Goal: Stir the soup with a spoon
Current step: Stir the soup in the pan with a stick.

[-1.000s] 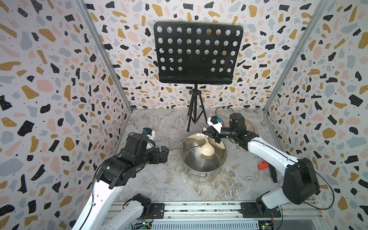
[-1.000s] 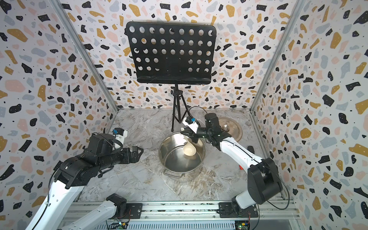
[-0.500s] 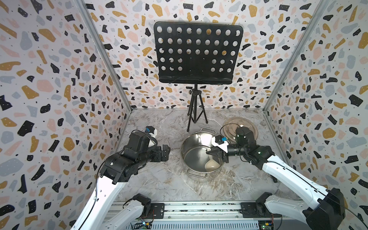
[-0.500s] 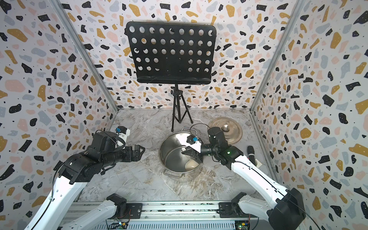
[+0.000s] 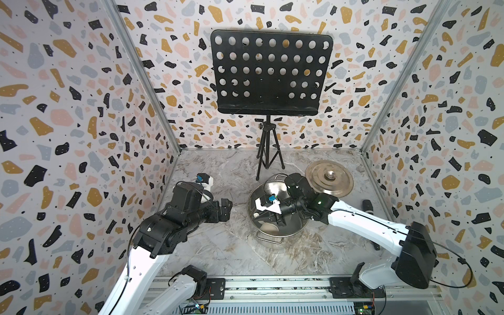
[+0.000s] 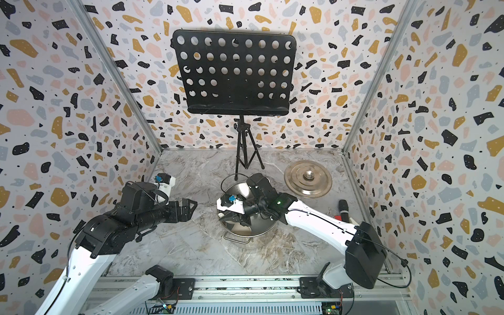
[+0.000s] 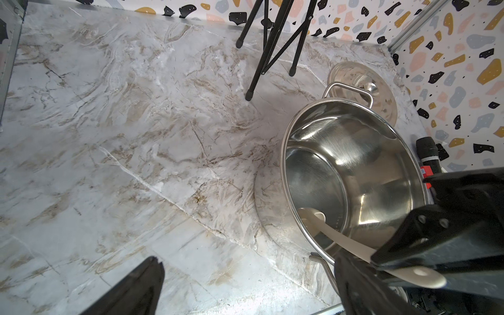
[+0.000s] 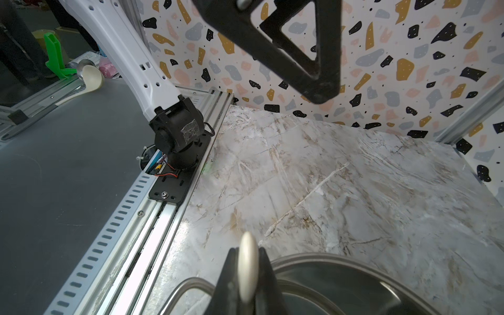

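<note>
R hand (image 8: pixel 247 261) grips ladle (image 7: pixel 341 237), lid (image 5: pixel 317 174) nr pot (image 7: pixel 354 152)

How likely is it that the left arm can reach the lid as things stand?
Probably not directly: the pot and the right arm reaching into it sit between the open left pincer and the lid.

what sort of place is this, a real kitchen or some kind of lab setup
Probably a robot test booth, not a kitchen: terrazzo-print panel walls box in a marble-look tabletop, a left arm and right arm are bolted to a metal rail, and the stockpot holds no soup.
</note>
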`<state>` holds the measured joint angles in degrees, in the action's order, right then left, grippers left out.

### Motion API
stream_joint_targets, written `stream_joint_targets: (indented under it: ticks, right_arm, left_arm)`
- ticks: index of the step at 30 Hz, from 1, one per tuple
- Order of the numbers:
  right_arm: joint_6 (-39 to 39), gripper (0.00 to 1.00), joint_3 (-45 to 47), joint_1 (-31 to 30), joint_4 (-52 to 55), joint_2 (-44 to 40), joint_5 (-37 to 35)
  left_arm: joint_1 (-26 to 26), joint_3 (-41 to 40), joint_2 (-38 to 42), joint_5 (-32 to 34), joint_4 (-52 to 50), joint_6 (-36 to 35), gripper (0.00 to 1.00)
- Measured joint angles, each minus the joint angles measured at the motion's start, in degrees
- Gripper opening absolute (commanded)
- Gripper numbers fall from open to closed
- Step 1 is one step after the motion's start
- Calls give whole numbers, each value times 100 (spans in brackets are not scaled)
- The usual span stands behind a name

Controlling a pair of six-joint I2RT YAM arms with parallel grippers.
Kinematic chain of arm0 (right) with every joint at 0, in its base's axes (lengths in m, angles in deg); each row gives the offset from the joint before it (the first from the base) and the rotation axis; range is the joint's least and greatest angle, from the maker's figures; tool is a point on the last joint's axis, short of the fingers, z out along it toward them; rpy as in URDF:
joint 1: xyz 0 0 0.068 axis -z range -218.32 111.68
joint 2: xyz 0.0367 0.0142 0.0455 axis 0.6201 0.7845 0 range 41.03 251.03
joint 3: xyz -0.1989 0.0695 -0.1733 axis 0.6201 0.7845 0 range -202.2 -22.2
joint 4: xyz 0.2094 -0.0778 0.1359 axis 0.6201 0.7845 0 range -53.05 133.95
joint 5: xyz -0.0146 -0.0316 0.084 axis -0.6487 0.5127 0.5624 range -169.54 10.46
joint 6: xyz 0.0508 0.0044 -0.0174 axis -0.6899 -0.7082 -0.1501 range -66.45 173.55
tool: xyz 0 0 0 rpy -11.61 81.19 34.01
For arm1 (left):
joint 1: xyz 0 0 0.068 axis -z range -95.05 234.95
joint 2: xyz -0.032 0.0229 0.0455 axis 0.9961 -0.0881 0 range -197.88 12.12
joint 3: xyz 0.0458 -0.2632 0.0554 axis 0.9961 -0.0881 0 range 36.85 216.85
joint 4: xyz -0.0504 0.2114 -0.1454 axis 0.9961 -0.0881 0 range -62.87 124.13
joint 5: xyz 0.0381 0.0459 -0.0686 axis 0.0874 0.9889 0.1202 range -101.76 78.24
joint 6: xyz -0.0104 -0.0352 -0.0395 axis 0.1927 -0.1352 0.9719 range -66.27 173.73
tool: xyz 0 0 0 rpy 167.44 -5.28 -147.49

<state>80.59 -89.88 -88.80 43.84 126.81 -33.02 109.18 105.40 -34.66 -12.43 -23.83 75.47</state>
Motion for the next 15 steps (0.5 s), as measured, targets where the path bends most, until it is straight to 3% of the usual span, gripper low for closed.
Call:
stream_joint_targets:
  ticks: [7,15]
  right_arm:
    - [175,0,-754,260,-162,855,81]
    - [-385,0,-820,1209,-826,1163,46]
  left_arm:
    - [0,0,63,105,-114,9,100]
    - [0,0,131,129,-168,11,99]
